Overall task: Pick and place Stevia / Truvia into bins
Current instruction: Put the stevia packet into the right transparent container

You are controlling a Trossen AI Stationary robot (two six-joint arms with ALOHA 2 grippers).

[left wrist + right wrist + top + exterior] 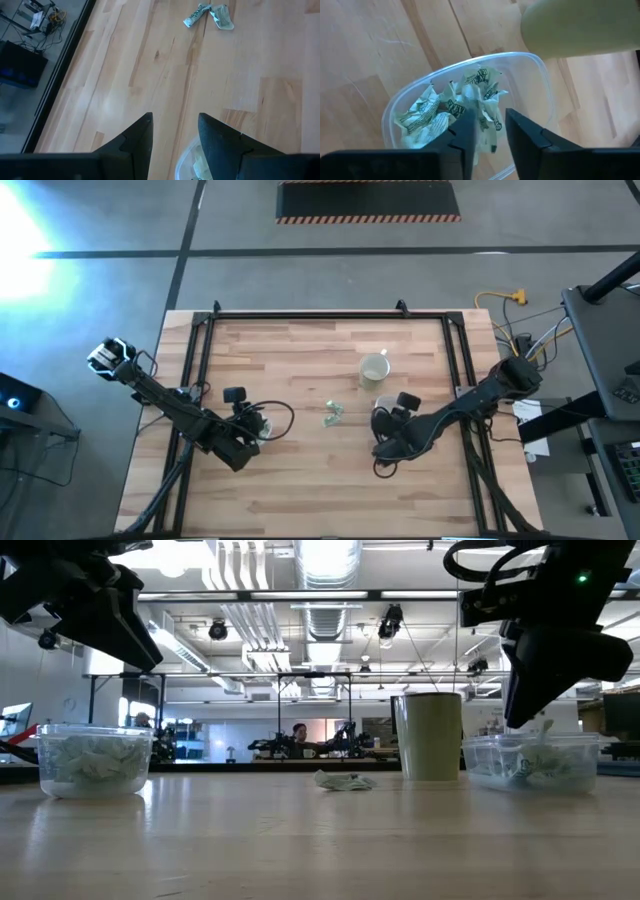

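Two crumpled green-and-white Stevia packets (332, 415) (343, 781) (210, 15) lie flat on the wood mid-table. The round clear tub (95, 760) (189, 159), full of packets, stands at the left. My left gripper (175, 125) (245, 442) hovers part open well above its rim. The rounded-rectangular tub (470, 107) (530, 760), also holding packets, stands at the right. My right gripper (489, 122) (385, 438) points down into it from above, its fingers a little apart, with packets (482, 95) showing in the gap. My right gripper hangs over the packet heap in the rectangular tub, and one packet (487, 120) shows between its fingers. I cannot tell whether the fingers touch it. My left gripper touches nothing.
A pale olive-green mug (374, 367) (432, 735) stands just beyond the rectangular tub, close to my right gripper. A black rail frame (300, 315) runs along the table's far and side edges. Bare wood lies between the two tubs and along the near edge.
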